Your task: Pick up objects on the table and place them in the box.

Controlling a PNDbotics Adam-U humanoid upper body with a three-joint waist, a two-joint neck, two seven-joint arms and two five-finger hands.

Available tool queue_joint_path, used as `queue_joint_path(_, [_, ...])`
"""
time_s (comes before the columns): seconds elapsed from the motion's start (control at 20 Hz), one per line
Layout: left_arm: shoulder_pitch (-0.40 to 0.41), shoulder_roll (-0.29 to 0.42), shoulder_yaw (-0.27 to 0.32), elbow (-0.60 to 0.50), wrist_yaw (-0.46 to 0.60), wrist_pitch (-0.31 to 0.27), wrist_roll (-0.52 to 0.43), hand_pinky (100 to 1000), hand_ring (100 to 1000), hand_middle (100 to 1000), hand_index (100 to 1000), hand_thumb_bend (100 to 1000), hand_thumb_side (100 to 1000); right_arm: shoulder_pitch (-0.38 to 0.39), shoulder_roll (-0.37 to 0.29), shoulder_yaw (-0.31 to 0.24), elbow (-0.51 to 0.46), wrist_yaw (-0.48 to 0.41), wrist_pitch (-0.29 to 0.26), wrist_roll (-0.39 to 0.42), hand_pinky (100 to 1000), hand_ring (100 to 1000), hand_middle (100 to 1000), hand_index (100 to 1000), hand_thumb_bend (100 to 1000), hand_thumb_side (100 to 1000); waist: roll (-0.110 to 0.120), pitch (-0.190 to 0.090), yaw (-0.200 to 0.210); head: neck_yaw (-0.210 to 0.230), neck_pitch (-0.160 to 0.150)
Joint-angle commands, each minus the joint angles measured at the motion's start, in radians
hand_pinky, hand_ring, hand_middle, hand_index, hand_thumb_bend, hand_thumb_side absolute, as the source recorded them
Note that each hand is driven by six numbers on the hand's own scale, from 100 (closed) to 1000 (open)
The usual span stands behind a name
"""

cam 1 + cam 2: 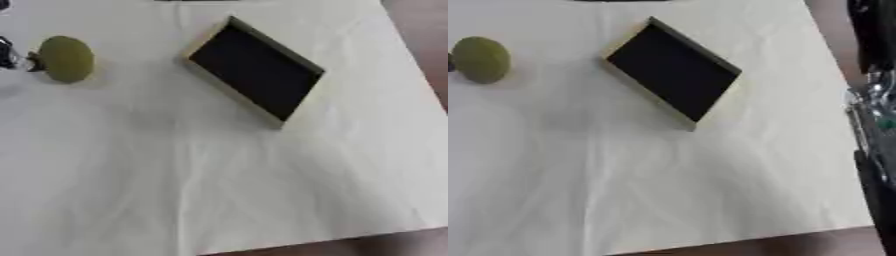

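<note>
The left robot hand (pixel 7 55) shows only as a dark sliver at the bench's left edge, touching or just beside the olive-green round object (pixel 66 58); whether it grasps it I cannot tell. The right arm (pixel 874 100) runs down the bench's right edge in the right eye view, its robot hand partly in sight; the box (pixel 255 70), shallow, dark inside with pale rims, lies askew near the far edge of the bench (pixel 219 190), well apart from the round object.
</note>
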Motion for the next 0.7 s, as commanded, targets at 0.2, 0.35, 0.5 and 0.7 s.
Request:
queue_joint_path(0.2, [-0.027,-0.007,0.025,0.105,-0.053,-0.009,0.025,920,911,905,959,642,100,-0.015,-0.008,-0.004,-0.021,-0.009,-0.002,0.001,849,714,663,757,100,678,0.0,-0.017,-0.004,0.004,-0.013])
queue_joint_path(0.35, [-0.029,-0.014,0.028,0.132,-0.1,-0.006,0.043,894,908,906,957,629,100,-0.016,-0.006,-0.004,-0.021,-0.01,-0.002,0.002,849,714,662,757,100,677,-0.002,-0.016,-0.007,0.003,-0.016])
queue_joint_path(0.5, [-0.034,-0.022,0.035,0.16,-0.154,-0.001,0.073,883,900,900,951,579,100,-0.017,-0.005,-0.004,-0.021,-0.011,-0.002,0.002,849,715,662,757,100,679,-0.004,-0.015,-0.009,0.005,-0.018])
queue_joint_path(0.7, [-0.041,-0.038,0.051,0.202,-0.203,0.006,0.129,862,891,887,939,498,100,-0.018,-0.001,-0.003,-0.021,-0.013,-0.002,0.002,849,715,662,757,100,680,-0.007,-0.013,-0.01,0.008,-0.02])
